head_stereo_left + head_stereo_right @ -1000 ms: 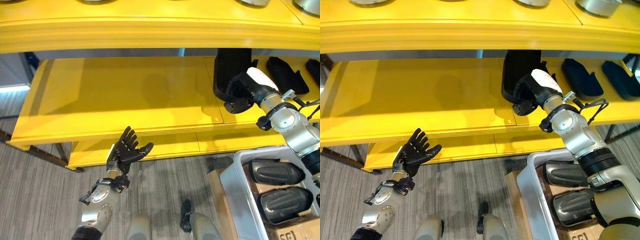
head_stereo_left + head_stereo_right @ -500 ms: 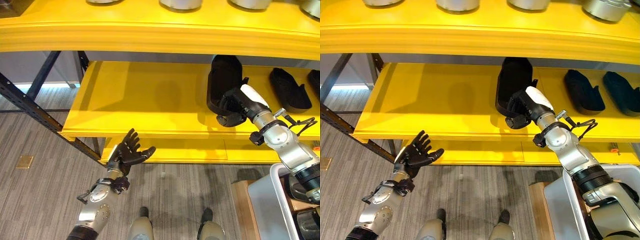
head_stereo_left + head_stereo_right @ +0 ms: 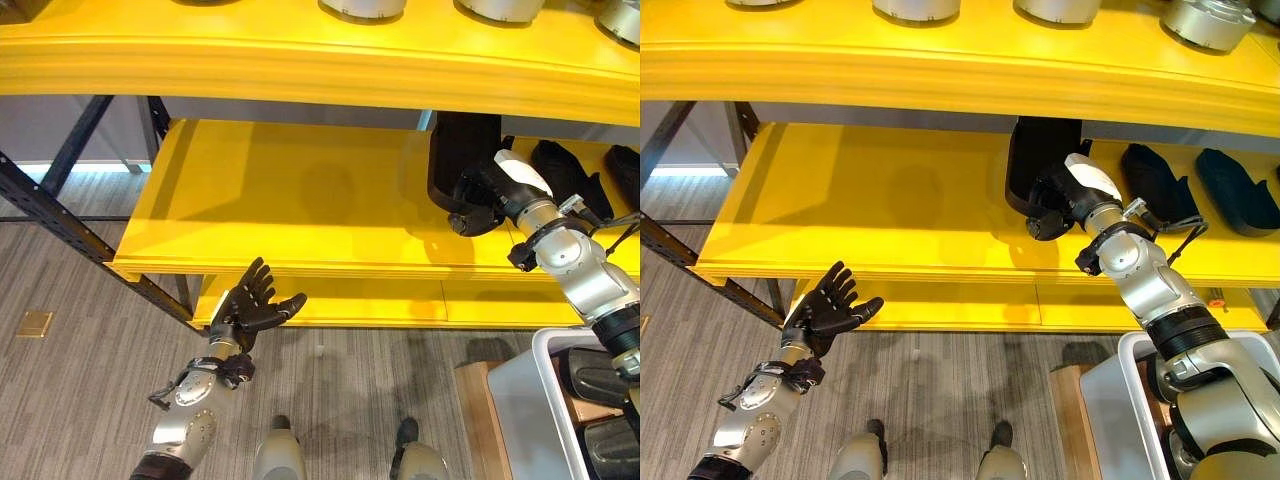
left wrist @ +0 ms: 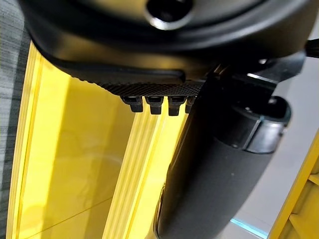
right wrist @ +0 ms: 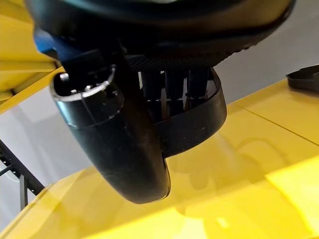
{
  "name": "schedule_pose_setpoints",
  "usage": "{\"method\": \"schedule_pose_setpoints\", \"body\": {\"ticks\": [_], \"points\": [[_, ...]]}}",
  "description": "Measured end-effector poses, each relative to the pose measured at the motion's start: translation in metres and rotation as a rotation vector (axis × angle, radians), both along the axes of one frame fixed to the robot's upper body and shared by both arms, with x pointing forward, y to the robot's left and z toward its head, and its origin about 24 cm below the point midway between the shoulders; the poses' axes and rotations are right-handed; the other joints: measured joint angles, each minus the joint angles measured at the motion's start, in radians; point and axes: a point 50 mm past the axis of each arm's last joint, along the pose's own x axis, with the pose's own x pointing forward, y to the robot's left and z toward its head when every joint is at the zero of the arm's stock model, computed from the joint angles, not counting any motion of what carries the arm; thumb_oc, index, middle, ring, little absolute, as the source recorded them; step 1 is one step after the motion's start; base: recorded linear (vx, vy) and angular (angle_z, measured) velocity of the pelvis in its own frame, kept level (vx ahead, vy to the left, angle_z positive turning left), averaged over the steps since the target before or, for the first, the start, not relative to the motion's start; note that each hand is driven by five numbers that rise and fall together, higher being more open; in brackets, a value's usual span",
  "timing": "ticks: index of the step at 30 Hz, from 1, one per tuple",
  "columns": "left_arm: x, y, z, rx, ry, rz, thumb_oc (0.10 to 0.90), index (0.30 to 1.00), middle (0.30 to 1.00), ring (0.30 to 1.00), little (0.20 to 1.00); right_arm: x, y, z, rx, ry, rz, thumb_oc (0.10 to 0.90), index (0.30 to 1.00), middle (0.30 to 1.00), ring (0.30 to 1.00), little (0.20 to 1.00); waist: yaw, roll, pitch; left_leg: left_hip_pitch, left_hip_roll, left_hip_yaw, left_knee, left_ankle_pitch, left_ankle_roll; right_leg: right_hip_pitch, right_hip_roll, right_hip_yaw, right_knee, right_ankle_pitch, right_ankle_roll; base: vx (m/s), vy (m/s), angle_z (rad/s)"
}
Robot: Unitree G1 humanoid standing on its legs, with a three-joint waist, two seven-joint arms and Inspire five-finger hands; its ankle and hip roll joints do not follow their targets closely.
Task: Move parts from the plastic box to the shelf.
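Note:
My right hand point(image 3: 487, 195) reaches over the yellow shelf's middle board point(image 3: 300, 190) and is shut on a black moulded part point(image 3: 458, 155). The part stands steeply tilted, and the upper board's front edge hides its top. In the right wrist view the fingers point(image 5: 172, 84) hook over the part's rim point(image 5: 199, 122) while the thumb presses its outside. Two more black parts point(image 3: 562, 172) point(image 3: 1237, 190) lie on the same board to the right. The plastic box point(image 3: 525, 420) at the lower right holds further black parts point(image 3: 600, 375). My left hand point(image 3: 250, 308) hangs open below the shelf's front edge.
Grey metal vessels point(image 3: 362, 8) stand on the top board. A dark steel shelf leg point(image 3: 60, 225) slants down at the left. A wooden or cardboard block point(image 3: 476, 400) sits against the box. Grey carpet point(image 3: 90, 380) lies in front of the shelf.
The whole view has shifted, so the camera moved. My right hand still holds the black part, now a little nearer the parts lying to its right. The left hand stays open.

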Motion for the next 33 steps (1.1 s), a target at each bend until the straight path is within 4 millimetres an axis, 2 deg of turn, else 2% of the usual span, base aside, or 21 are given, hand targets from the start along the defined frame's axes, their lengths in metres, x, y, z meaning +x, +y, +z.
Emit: {"method": "schedule_pose_setpoints", "body": {"ticks": [4,5,6,7,8,9,13,14,20,27,33], "points": [[-0.006,0.002,0.0,-0.003,-0.008,0.008,0.9,1.0,1.0,1.0,1.0,0.001,-0.005,0.003,-0.109,0.035,0.001,0.4,0.3,0.3,0.3,0.3,0.002,0.001,0.005,-0.063,0.006,-0.022,0.04,0.0,-0.01,-0.091,-0.006,0.002,0.116,-0.058,-0.019,-0.09,-0.066,0.09],[-0.008,0.002,-0.002,-0.003,0.0,0.007,0.9,1.0,1.0,1.0,1.0,0.002,-0.006,0.004,-0.119,0.041,-0.005,0.4,0.3,0.3,0.3,0.3,0.01,0.008,0.009,-0.073,0.008,-0.028,0.046,0.0,-0.011,-0.102,-0.007,0.001,0.139,-0.067,-0.019,-0.13,-0.086,0.12],[-0.011,0.003,-0.002,-0.001,-0.001,-0.001,0.9,1.0,1.0,1.0,1.0,0.003,-0.011,0.011,-0.166,0.038,-0.012,0.4,0.3,0.3,0.3,0.3,0.007,0.018,0.024,-0.095,0.005,-0.04,0.07,-0.006,-0.013,-0.128,-0.015,0.0,0.179,-0.089,-0.027,-0.12,-0.082,0.15],[-0.013,0.003,-0.002,-0.003,0.0,0.002,0.9,1.0,1.0,1.0,1.0,0.005,-0.015,0.016,-0.187,0.033,-0.03,0.4,0.3,0.3,0.3,0.3,0.016,0.029,0.04,-0.103,0.008,-0.046,0.081,-0.007,-0.012,-0.139,-0.015,0.0,0.21,-0.098,-0.021,-0.08,-0.063,0.13],[-0.015,0.003,-0.002,-0.003,-0.002,-0.003,0.9,1.0,1.0,1.0,1.0,0.006,-0.02,0.022,-0.202,0.024,-0.049,0.4,0.3,0.3,0.3,0.3,0.023,0.032,0.045,-0.122,0.007,-0.048,0.092,-0.01,-0.013,-0.169,-0.02,0.004,0.239,-0.112,-0.029,-0.07,-0.072,0.1],[-0.017,0.002,-0.001,-0.01,-0.008,-0.003,0.9,1.0,1.0,1.0,1.0,0.009,-0.027,0.033,-0.237,0.01,-0.086,0.4,0.3,0.3,0.3,0.3,0.031,0.047,0.064,-0.151,0.007,-0.063,0.118,-0.013,-0.017,-0.202,-0.024,0.003,0.281,-0.13,-0.034,-0.06,-0.074,0.13],[-0.021,0.003,-0.003,-0.013,0.001,0.003,0.9,1.0,1.0,1.0,1.0,0.01,-0.033,0.05,-0.264,-0.021,-0.122,0.4,0.3,0.3,0.3,0.3,0.042,0.063,0.107,-0.186,0.013,-0.082,0.143,-0.012,-0.025,-0.257,-0.029,0.002,0.374,-0.175,-0.054,-0.04,-0.069,0.09],[-0.022,0.003,-0.004,-0.016,0.004,0.003,0.9,1.0,1.0,1.0,1.0,0.011,-0.032,0.051,-0.303,-0.018,-0.12,0.4,0.3,0.3,0.3,0.3,0.041,0.062,0.112,-0.189,0.013,-0.087,0.152,-0.014,-0.037,-0.266,-0.031,0.003,0.395,-0.188,-0.061,-0.04,-0.096,0.08],[-0.019,0.001,0.001,-0.045,-0.019,0.0,0.9,1.0,1.0,1.0,1.0,0.011,-0.032,0.053,-0.42,-0.009,-0.115,0.4,0.3,0.3,0.3,0.3,0.052,0.069,0.126,-0.2,0.021,-0.114,0.159,-0.014,-0.05,-0.284,-0.032,-0.017,0.462,-0.226,-0.074,-0.02,-0.064,0.09],[-0.014,0.0,0.008,-0.05,-0.055,-0.002,0.9,1.0,1.0,1.0,1.0,0.015,-0.035,0.064,-0.435,-0.029,-0.147,0.4,0.3,0.3,0.3,0.3,0.084,0.082,0.132,-0.204,0.02,-0.136,0.133,0.002,-0.073,-0.29,-0.037,-0.041,0.489,-0.252,-0.083,-0.01,-0.052,0.09],[-0.013,0.0,0.009,-0.05,-0.064,-0.002,0.9,1.0,1.0,1.0,1.0,0.02,-0.028,0.063,-0.463,-0.037,-0.138,0.4,0.3,0.3,0.3,0.3,0.09,0.087,0.133,-0.216,0.007,-0.155,0.13,0.005,-0.078,-0.29,-0.051,-0.059,0.495,-0.261,-0.086,0.01,-0.018,0.11]]}}
